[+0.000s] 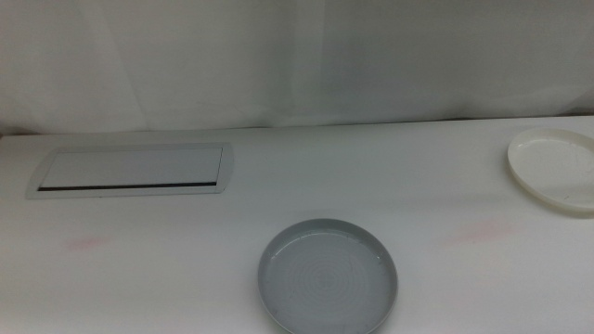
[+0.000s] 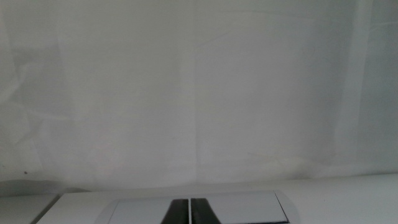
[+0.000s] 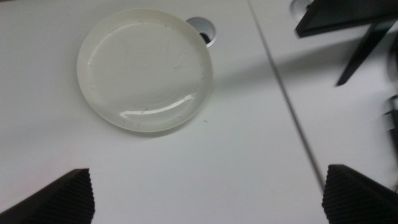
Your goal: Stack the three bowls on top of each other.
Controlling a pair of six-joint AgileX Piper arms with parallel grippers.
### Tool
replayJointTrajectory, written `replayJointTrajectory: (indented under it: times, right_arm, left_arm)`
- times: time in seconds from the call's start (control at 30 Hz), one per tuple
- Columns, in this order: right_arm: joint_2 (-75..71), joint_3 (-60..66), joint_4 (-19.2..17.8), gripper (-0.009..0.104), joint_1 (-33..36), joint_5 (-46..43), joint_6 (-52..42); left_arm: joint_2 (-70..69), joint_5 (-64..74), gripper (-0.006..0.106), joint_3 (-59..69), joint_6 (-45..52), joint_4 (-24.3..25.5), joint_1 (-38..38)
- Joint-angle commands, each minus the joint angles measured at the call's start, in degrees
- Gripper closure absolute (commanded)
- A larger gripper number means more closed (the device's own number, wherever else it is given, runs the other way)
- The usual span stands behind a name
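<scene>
White table (image 1: 278,195) before a pale backdrop: the grey bowl (image 1: 328,276) sits near the front, the cream bowl (image 1: 555,169) well apart at the right edge – nothing stacked yet, no green bowl in view. Right gripper (image 3: 208,194) hovers above the cream bowl, jaws wide; left gripper (image 2: 188,211) waits, jaws pressed together, facing the flat panel (image 1: 135,170)

white table (image 1: 186,269), white curtain (image 1: 297,56) behind
</scene>
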Motion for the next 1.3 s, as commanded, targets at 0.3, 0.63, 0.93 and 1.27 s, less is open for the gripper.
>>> replayJointTrajectory:
  times: [0.3, 0.63, 0.93, 1.27]
  right_arm:
    - [15.0, -0.2, 11.5, -0.008, -13.7, -12.0, -6.4]
    - [27.7, -0.2, 15.6, -0.008, -14.6, -19.5, -8.8]
    - [36.4, -0.3, 15.9, -0.008, -14.6, -24.4, -5.5]
    - [42.7, -0.3, 18.2, -0.008, -14.6, -28.8, -1.9]
  left_arm:
    - [-0.2, 0.0, 0.103, 2.2, -1.0, -0.3, 0.1]
    - [-0.2, 0.0, 0.103, 2.2, -1.0, -0.3, 0.1]
    - [-0.2, 0.0, 0.103, 2.2, -1.0, -0.3, 0.1]
    - [-0.2, 0.0, 0.103, 2.2, -1.0, -0.3, 0.1]
